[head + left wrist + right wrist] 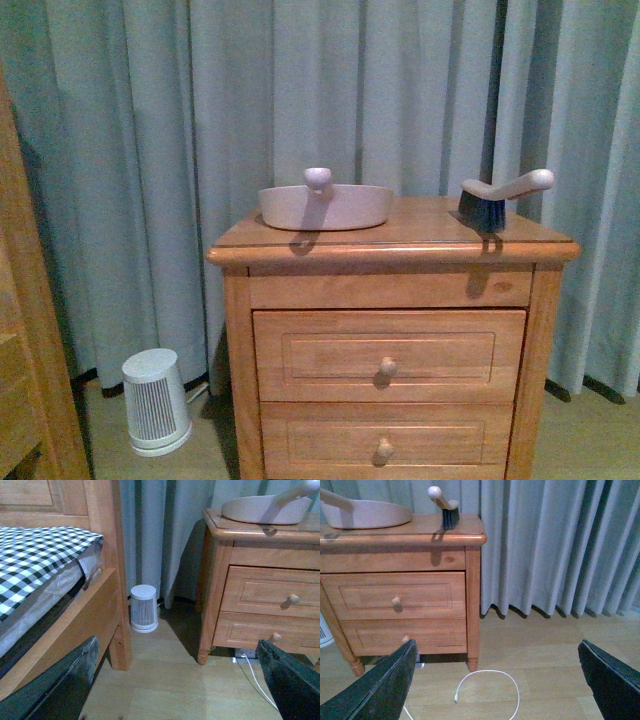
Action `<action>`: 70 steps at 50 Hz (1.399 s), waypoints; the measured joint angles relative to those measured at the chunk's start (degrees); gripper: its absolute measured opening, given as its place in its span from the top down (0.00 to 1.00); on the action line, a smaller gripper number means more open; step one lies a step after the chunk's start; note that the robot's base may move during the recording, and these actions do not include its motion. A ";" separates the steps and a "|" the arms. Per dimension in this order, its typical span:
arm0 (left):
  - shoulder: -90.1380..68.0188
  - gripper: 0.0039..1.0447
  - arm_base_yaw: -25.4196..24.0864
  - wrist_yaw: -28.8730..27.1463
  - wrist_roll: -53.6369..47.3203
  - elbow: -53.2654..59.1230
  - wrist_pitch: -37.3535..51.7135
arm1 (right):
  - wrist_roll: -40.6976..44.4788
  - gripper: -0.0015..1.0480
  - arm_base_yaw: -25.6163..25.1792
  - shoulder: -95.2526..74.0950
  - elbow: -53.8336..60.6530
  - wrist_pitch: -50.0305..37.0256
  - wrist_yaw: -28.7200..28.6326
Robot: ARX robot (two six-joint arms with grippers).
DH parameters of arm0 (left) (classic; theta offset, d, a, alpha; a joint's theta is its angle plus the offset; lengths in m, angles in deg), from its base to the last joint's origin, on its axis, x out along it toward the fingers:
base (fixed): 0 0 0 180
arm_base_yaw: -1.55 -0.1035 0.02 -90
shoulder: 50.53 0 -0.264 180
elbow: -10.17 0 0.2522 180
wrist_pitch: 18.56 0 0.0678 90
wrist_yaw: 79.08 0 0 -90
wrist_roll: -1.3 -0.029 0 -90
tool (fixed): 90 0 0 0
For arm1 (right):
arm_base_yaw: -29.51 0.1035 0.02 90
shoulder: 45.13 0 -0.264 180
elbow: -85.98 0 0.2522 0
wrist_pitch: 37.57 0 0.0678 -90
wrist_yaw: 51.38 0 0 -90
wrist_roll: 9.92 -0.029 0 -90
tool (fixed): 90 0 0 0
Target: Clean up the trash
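The trash, a small wad of clear plastic film, shows in no view. A pale pink dustpan (325, 205) lies on the wooden nightstand (390, 238), handle up; it also shows in the left wrist view (265, 509) and the right wrist view (365, 512). A hand brush (500, 195) with dark bristles lies at the nightstand's right end, also in the right wrist view (445, 505). My left gripper (182, 685) is open and empty, well above the floor in front of the gap between bed and nightstand. My right gripper (500, 685) is open and empty, well above the floor in front of the nightstand's right end.
A small white ribbed bin (155, 402) stands on the floor left of the nightstand, also in the left wrist view (144, 608). A wooden bed with checked cover (35, 560) is further left. A white cable (487, 687) loops on the floor. Grey curtains (150, 150) hang behind.
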 joint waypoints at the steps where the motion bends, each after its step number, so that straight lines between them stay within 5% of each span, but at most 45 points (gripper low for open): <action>1: 0.00 0.07 0.00 0.00 -0.02 0.00 0.00 | 0.00 0.07 0.00 0.00 0.00 0.00 0.00; 62: -0.15 0.07 0.20 -0.57 0.15 -0.04 -0.22 | 0.00 0.07 0.02 0.00 0.00 0.00 0.00; 70: -19.08 0.07 3.06 -4.50 1.33 -5.09 5.68 | 0.00 0.07 0.02 0.00 0.00 0.00 0.00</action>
